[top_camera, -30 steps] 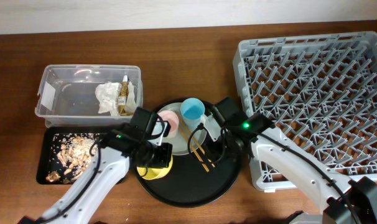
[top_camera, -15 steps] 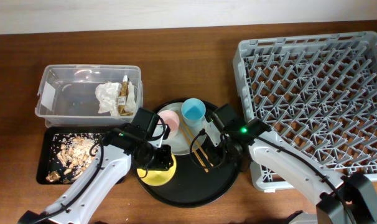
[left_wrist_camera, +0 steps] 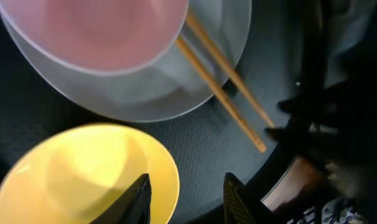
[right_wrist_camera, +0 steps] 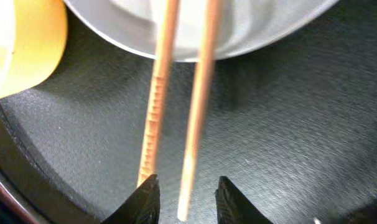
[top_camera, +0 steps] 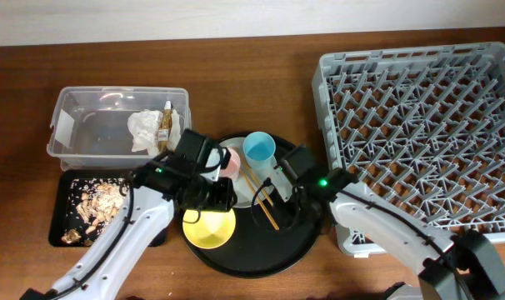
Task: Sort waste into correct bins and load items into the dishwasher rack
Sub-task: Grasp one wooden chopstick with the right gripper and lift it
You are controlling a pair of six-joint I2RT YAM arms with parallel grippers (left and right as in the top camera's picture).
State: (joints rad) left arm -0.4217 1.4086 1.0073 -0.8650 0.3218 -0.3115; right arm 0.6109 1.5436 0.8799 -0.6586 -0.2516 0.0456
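left gripper (left_wrist_camera: 187, 193): jaws spread, empty, just over the rim of the yellow bowl (top_camera: 209, 228). right gripper (right_wrist_camera: 185, 194): jaws spread, with one tip of the chopsticks (top_camera: 262, 198) between them, not pinched. bowl and chopsticks lie on the round black tray (top_camera: 298, 242), mid-worktop near the front edge. the dishwasher rack (top_camera: 419, 125) occupies the right edge.

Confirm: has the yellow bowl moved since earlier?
Yes. The yellow bowl has tipped from edge-on to open-side-up on the round black tray, staying near its left rim.
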